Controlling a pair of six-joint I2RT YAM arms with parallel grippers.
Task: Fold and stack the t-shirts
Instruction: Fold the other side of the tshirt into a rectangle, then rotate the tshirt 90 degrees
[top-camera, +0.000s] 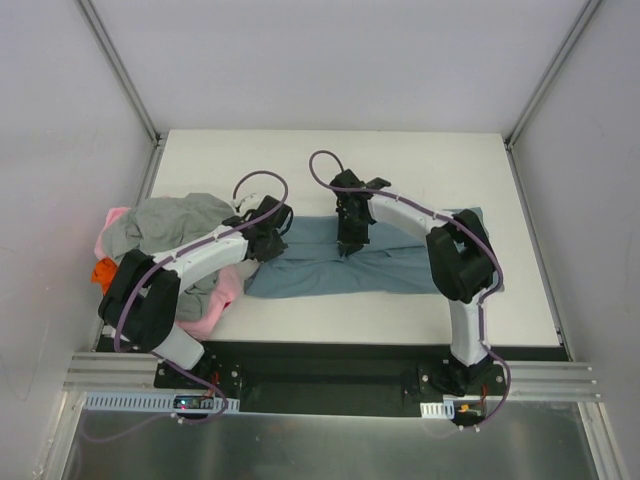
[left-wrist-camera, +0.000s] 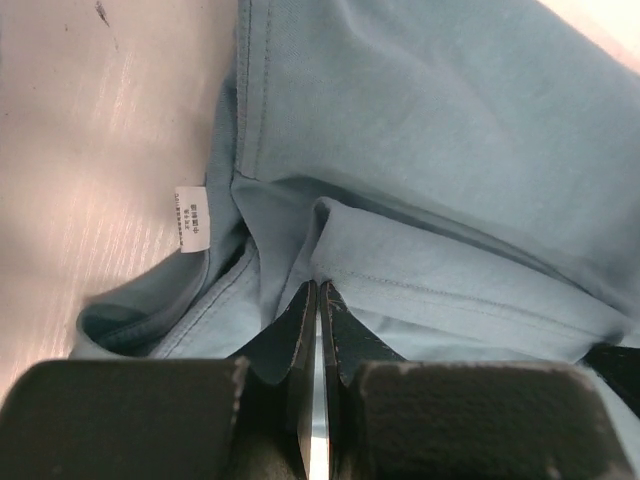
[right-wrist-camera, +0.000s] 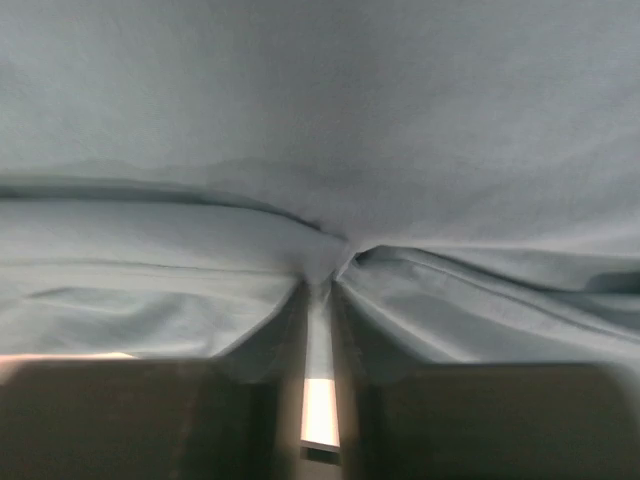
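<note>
A slate-blue t-shirt (top-camera: 330, 275) lies in a long folded band across the middle of the white table (top-camera: 400, 170). My left gripper (top-camera: 268, 245) is at its left end. In the left wrist view its jaws (left-wrist-camera: 318, 287) are shut, with a raised fold of the blue cloth (left-wrist-camera: 450, 130) running into the tips. My right gripper (top-camera: 350, 248) is down on the middle of the band. In its wrist view the slightly open tips (right-wrist-camera: 320, 280) are at a pucker of blue cloth (right-wrist-camera: 320, 120).
At the table's left edge is a heap of other t-shirts: a grey one (top-camera: 170, 220) on top, pink (top-camera: 112, 235) and orange (top-camera: 103, 270) showing beneath. A white care label (left-wrist-camera: 191, 220) shows inside the blue shirt beside bare table (left-wrist-camera: 90, 150).
</note>
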